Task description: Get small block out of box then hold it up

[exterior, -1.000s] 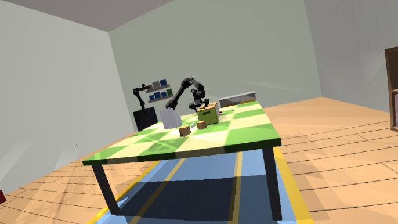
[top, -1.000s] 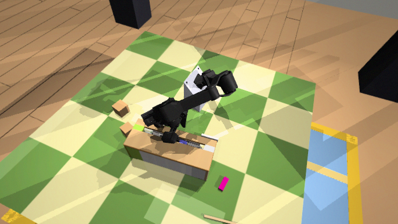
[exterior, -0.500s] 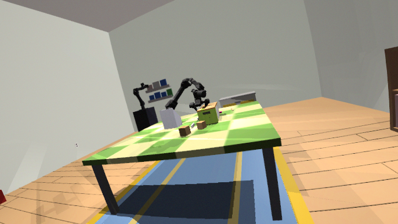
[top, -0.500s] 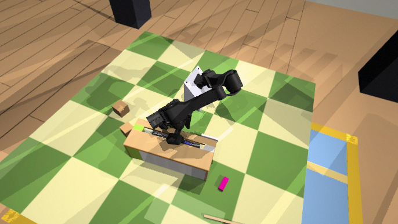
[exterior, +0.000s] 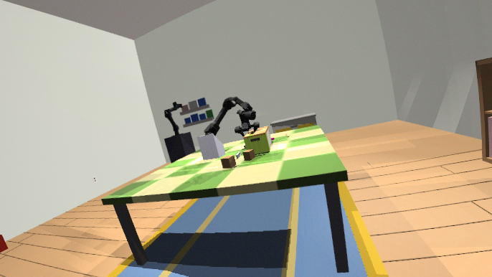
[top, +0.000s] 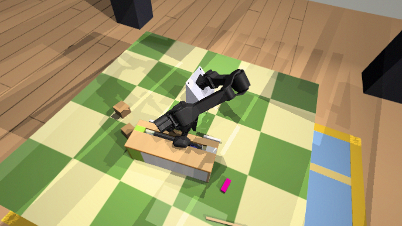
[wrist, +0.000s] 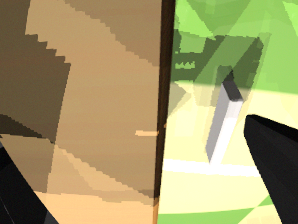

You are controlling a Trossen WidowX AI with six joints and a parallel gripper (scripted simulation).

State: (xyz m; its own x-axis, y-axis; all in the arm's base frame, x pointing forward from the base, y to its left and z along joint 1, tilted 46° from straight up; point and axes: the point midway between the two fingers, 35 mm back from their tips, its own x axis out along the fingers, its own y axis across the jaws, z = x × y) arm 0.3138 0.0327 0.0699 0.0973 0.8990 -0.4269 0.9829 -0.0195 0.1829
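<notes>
The box [top: 170, 150] [exterior: 258, 144] [wrist: 110, 100] stands upright with a wooden top, a long slot along the top and a green end. A small blue patch [top: 194, 146] shows in the slot beside a finger; it may be the block, but I cannot tell for certain. My gripper [top: 188, 134] [exterior: 247, 131] [wrist: 156, 128] is open and empty. It straddles the box's rear top edge, one finger over the slot, the other behind the box. How deep the front finger reaches is hidden.
Two brown cubes [top: 122, 109] [exterior: 228, 162] sit near the box's green end. A magenta bar [top: 225, 185] lies beyond the opposite end, with a thin wooden stick [top: 220, 220] farther off. A white bar [top: 212, 138] [wrist: 225, 125] is behind the box. The white arm base [top: 194, 92] [exterior: 211, 147] stands behind.
</notes>
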